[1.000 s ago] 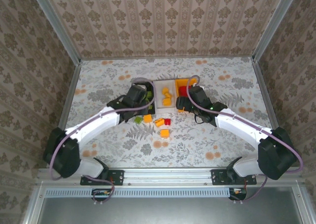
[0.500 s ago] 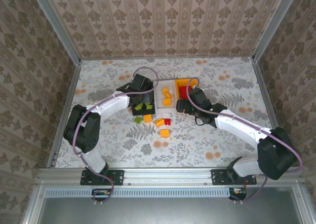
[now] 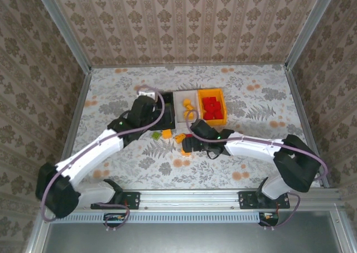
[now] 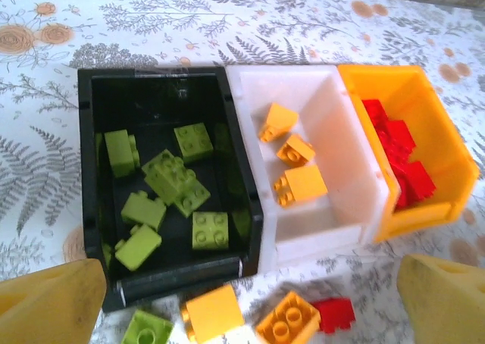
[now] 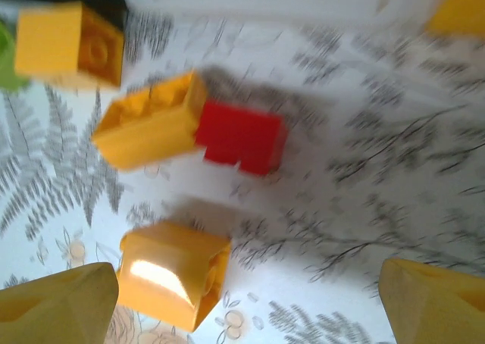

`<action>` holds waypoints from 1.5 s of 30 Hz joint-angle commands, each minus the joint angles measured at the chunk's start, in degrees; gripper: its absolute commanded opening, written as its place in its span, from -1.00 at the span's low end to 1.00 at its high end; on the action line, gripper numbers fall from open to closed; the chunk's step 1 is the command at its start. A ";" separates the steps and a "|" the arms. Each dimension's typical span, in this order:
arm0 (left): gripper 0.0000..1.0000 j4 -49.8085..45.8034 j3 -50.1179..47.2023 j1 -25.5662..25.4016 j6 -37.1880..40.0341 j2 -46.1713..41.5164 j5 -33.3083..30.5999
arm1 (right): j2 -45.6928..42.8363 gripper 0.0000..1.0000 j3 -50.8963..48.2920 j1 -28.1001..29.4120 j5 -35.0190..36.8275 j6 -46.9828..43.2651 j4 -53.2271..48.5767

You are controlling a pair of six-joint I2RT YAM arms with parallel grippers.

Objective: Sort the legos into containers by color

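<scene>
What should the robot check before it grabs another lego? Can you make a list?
1. Right gripper open and empty: ok.
2. Left gripper open and empty: ok.
3. Black bin holds only green legos: ok.
4. White bin holds only orange-yellow legos, orange bin only red legos: ok.
5. Table free of loose legos: not ok; a red brick and orange-yellow bricks lie there.
6. Which brick the right gripper aims at: cannot tell, blurry.
</scene>
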 commanded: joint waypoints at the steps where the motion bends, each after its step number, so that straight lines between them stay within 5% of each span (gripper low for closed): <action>1: 1.00 -2.59 -5.96 -1.55 -3.70 -6.07 -4.96 | 3.22 0.81 3.10 2.69 0.84 -0.80 -1.02; 9: 1.00 -5.88 -20.41 -2.80 -11.00 -20.78 -9.38 | 9.13 0.71 7.19 5.54 5.58 -1.24 -2.97; 20: 1.00 -9.92 -28.89 -2.84 -17.07 -28.00 -10.56 | 11.49 0.14 7.33 6.16 5.23 -1.34 -4.63; 28: 1.00 -9.31 -31.60 -2.77 -17.65 -28.96 -9.24 | 5.20 -0.25 3.72 6.03 5.43 -2.19 -4.02; 36: 1.00 -8.29 -33.19 -3.07 -18.28 -29.59 -7.42 | -1.64 -0.27 9.78 1.21 5.02 -6.61 -7.33; 45: 1.00 -7.67 -32.53 -3.98 -17.72 -29.67 -6.41 | 12.91 -0.25 27.42 -8.89 3.72 -8.78 -9.07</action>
